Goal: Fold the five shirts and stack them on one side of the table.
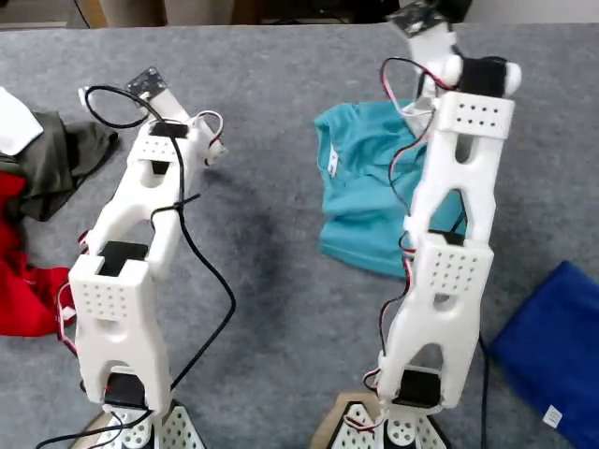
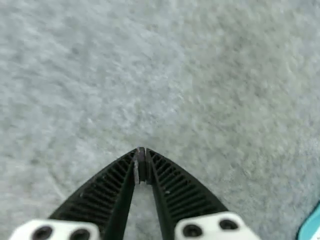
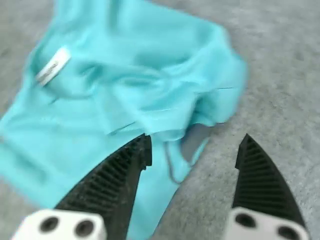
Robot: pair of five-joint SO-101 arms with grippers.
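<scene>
Early, prob.: teal shirt (image 1: 360, 187) crumpled, frame centre-right; right gripper (image 3: 196, 141) apart above it; left gripper (image 2: 141, 159) together, empty.

High view. The grey felt-covered desk (image 1: 281, 309) carries every item.

- The crumpled teal cotton shirt (image 1: 360, 201) lies at upper centre-right of the frame. Its right side is behind the white plastic right arm (image 1: 449, 253), which runs from the lower edge up across it.
- The flat blue fabric shirt (image 1: 552, 346) lies at the lower right corner, well apart from the teal one.
- The bunched red fabric shirt (image 1: 23, 271) is at the left edge, mid-frame.
- The dark olive fabric shirt (image 1: 56, 164) sits just above the red one, touching it.
- A white cloth (image 1: 11, 122) overlaps the olive shirt's left end at the frame edge.
- The white plastic left arm (image 1: 131, 243) stands at lower left, just right of the red shirt.

Left arm's jaws are over bare desk. Of the right arm's jaws, one is over the teal shirt's edge and the other over bare desk.
</scene>
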